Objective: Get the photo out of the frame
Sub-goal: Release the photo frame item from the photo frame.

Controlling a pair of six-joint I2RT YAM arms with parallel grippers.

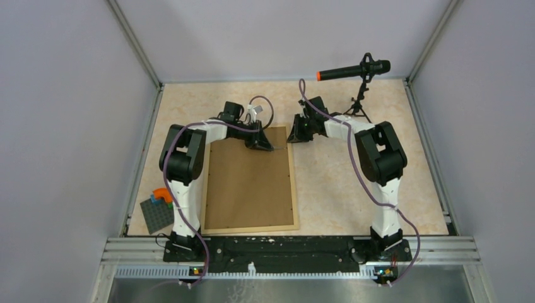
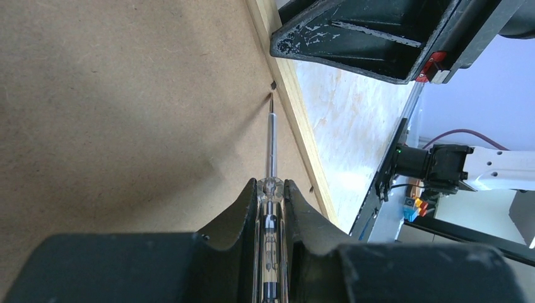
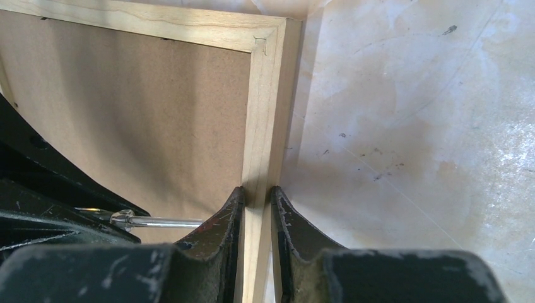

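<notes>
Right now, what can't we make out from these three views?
Photo: in no view; the frame lies back up and the backing board covers it.
Screwdriver tip at the small tab: left wrist view, too small to tell contact.
Screwdriver handle: left wrist view, left fingers and bottom edge hide it.
Coloured bricks: top view, tiny, left arm overlaps them.

L gripper (image 2: 271, 189) hides screwdriver (image 2: 271, 145) handle; frame (image 1: 294, 183) front unseen.

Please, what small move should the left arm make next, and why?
Probably push the screwdriver tip, held in the left gripper, onto the tab by the frame rail and lever it aside: the backing is still in, the tip sits just short, and the right gripper grips the rail.
</notes>
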